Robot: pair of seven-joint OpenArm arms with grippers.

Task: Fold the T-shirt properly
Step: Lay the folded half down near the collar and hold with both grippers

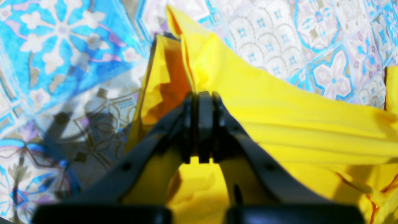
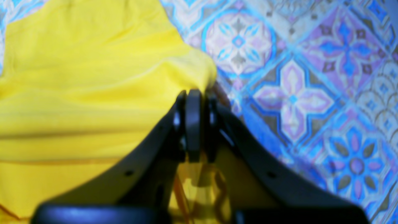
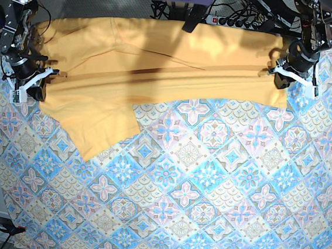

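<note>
The 2 arms reach in from the far corners of the surface, each bent down to the cloth. The right pincer sits at 9 o'clock in the base view, pressed together on an edge of the T-shirt; its wrist view shows the black fingers meeting with yellow cloth bunched between and above them. The left pincer sits at 2 o'clock, likewise clamped on the shirt's opposite end, where a raised peak of fabric stands just past the fingertips.

The T-shirt is stretched across the far side of the surface between the 2 pincers, a long crease running its length and 1 flap hanging toward 7 o'clock.

Both wrist views are blurred (the cloth under the fingers is only a yellow mass), and no lettering can be made out. The arms' upper parts are cut off at the top edge.

A blue-and-pink tablecloth covers the surface. Cables and a power strip lie at 12 o'clock behind the shirt.
</note>
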